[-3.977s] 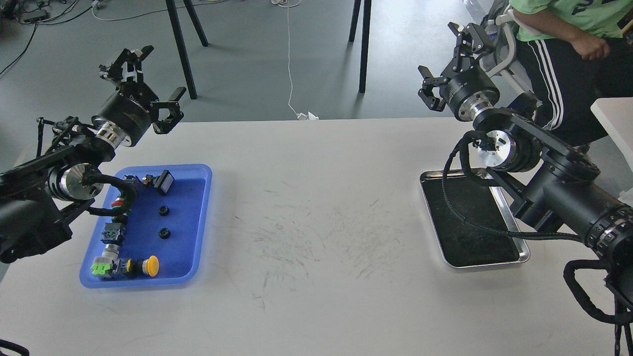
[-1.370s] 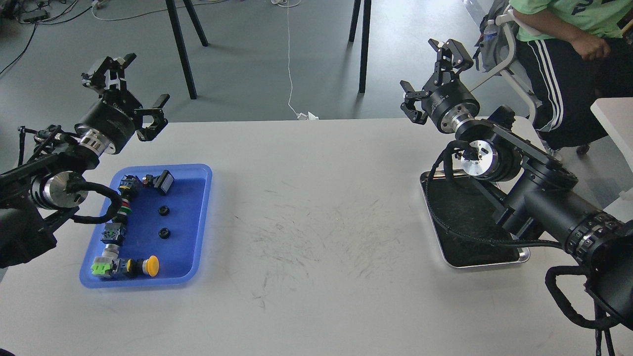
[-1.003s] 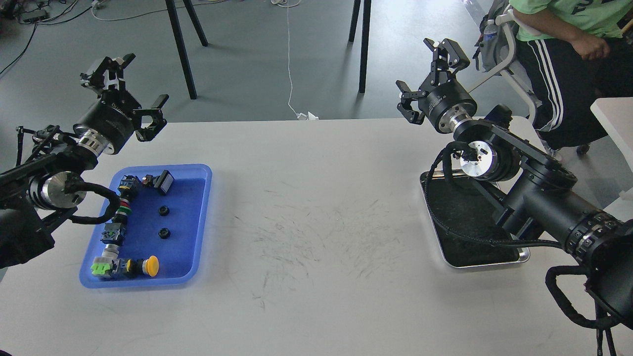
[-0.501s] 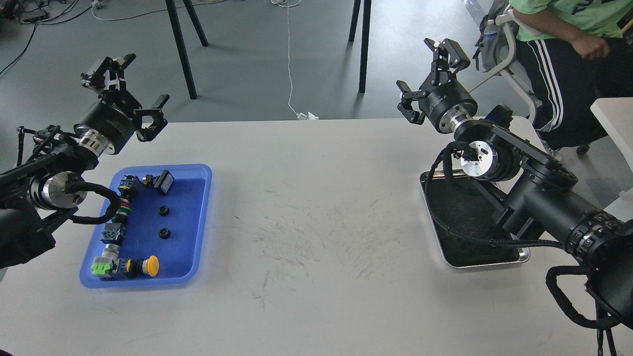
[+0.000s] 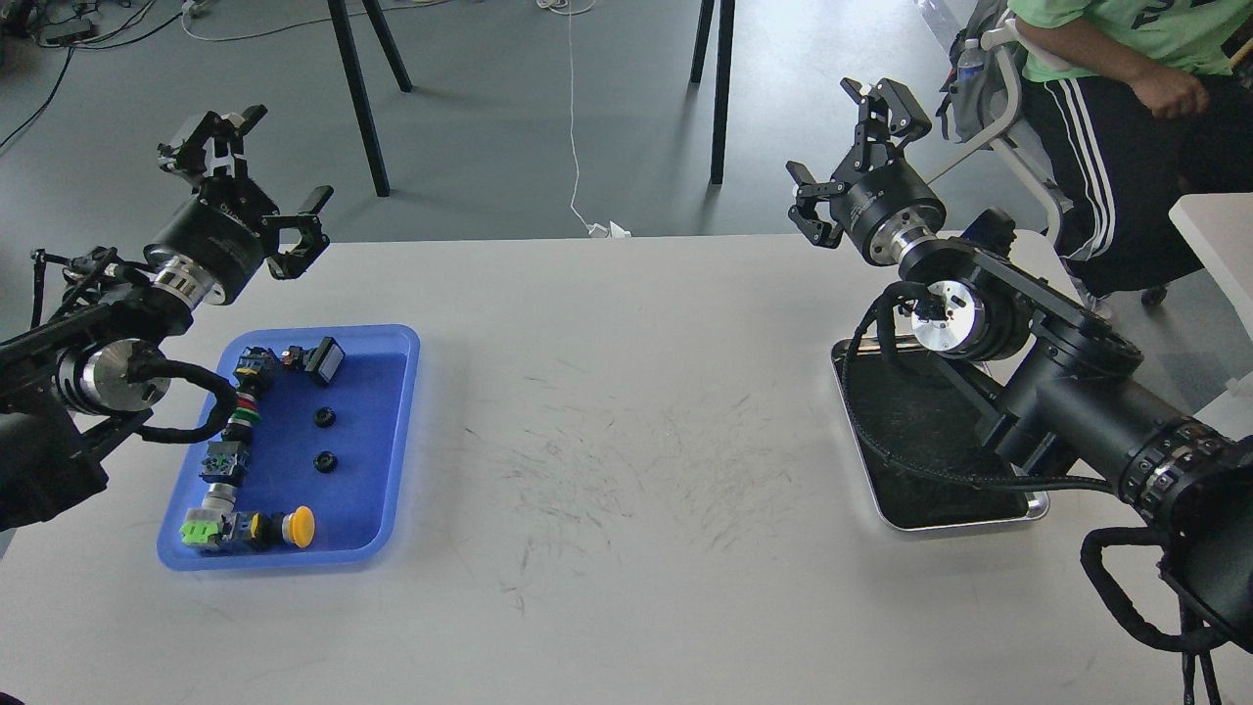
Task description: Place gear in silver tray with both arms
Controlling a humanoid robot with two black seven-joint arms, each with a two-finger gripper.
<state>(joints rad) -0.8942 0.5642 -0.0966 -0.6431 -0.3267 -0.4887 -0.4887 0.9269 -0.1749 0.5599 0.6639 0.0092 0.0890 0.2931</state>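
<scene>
White tabletop (image 5: pixel 626 323), scuffed grey at centre; grey floor and dark stand legs behind; seated person in a green shirt at far right.

Left gripper (image 5: pixel 250 186): fingers spread wide, nothing between them, raised above the far left table edge, just beyond the blue tray (image 5: pixel 396 431). Its arm enters from the left with a looped cable hanging over the tray's left side.

Right gripper (image 5: pixel 852 147): fingers likewise splayed and empty, held high past the far edge. Its forearm crosses above the silver tray (image 5: pixel 886 514), hiding much of it; the dark inner surface that shows holds nothing.

Gears: two small black toothed discs lie flat on the blue tray floor, upper gear (image 5: pixel 324 418) and lower gear (image 5: pixel 325 461), near each other but apart, clear of the switch and pushbutton parts (image 5: pixel 240 431) lined along the left wall.

Handling judgement: gears look light, rigid, not fragile; low profile makes them awkward to pinch. Best hold is across the outer rim, fingers straight down, teeth giving some grip. Task not yet begun; the left arm is nearest the pickup.
</scene>
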